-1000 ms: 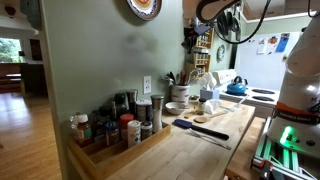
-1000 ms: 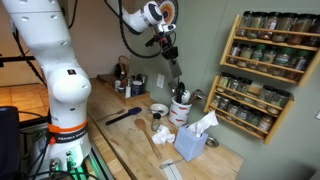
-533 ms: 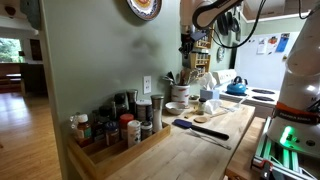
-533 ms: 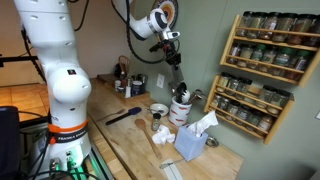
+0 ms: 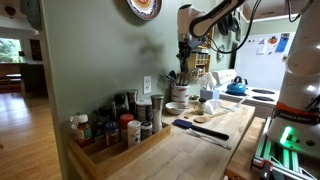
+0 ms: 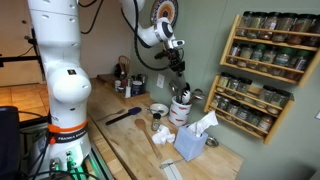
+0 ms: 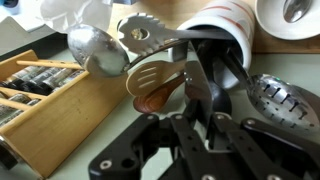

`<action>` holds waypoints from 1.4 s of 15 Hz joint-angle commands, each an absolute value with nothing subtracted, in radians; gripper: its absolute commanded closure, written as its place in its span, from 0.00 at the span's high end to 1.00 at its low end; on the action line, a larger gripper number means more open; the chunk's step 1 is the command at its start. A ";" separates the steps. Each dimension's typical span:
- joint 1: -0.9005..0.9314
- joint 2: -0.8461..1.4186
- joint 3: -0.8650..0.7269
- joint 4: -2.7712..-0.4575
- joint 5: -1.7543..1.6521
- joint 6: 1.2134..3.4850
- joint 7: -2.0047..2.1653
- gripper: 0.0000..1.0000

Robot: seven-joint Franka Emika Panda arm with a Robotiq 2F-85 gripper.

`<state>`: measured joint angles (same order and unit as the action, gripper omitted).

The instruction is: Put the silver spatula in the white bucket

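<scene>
My gripper (image 6: 176,65) hangs just above the white bucket (image 6: 181,110), which stands by the wall with several utensils in it. It is shut on the thin handle of the silver spatula (image 6: 179,84), which runs down to the bucket's mouth. In the wrist view the fingers (image 7: 196,112) pinch the handle (image 7: 203,72); it leads toward the bucket's mouth (image 7: 228,22), and its blade shows between the fingers and the bucket. The gripper (image 5: 184,60) and the bucket (image 5: 179,90) also show in an exterior view.
A dark long-handled spatula (image 6: 124,116) and a wooden spoon (image 6: 160,150) lie on the counter. A low white bowl (image 6: 158,108) and a tissue box (image 6: 192,142) stand near the bucket. A spice rack (image 6: 262,68) hangs on the wall. A ladle (image 7: 95,50) and a slotted spoon (image 7: 285,100) lean from the bucket.
My gripper has come down toward the bucket with the spatula, whose lower end has come down to the bucket's mouth.
</scene>
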<state>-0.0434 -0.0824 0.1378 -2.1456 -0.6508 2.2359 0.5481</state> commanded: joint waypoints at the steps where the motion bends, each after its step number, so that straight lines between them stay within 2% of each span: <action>1: -0.022 -0.030 0.105 -2.133 -0.665 2.290 0.559 0.02; 17: -0.001 0.043 0.040 -2.157 -0.644 2.457 0.499 0.02; 18: -0.001 0.036 0.038 -2.161 -0.646 2.460 0.495 0.32; 19: -0.001 0.026 0.036 -2.165 -0.647 2.462 0.489 0.34; 21: -0.001 0.004 0.034 -2.177 -0.639 2.475 0.469 0.48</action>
